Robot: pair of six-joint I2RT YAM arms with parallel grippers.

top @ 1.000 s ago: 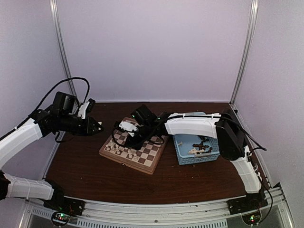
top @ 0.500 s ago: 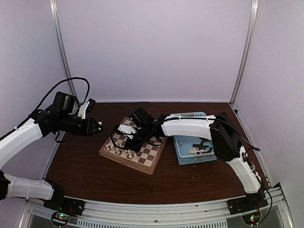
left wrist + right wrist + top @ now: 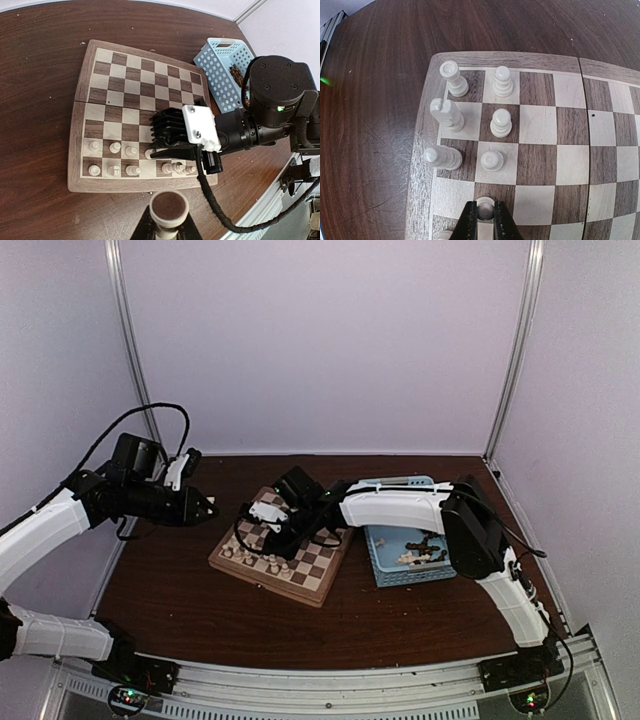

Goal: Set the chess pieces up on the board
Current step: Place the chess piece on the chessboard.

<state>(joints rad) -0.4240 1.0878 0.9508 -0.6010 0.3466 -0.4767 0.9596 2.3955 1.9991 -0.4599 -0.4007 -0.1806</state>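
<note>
Your right jaws have slid a little left and lower over the thick wooden checkered board (image 3: pixel 310 577). They pinch a small cream-white pawn (image 3: pixel 485 208) by the other cream pieces (image 3: pixel 501 122), and it looks nearly set down. Your left jaws hold a brown-bottomed cream piece (image 3: pixel 169 209) beside the board.

free: board (image 3: pixel 135 75) far half | blocked: white pieces (image 3: pixel 115 148) in 2 near rows; right arm (image 3: pixel 270 115) above

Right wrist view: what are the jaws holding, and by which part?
A white piece, pinched at its head by the shut jaws, over the board.
</note>
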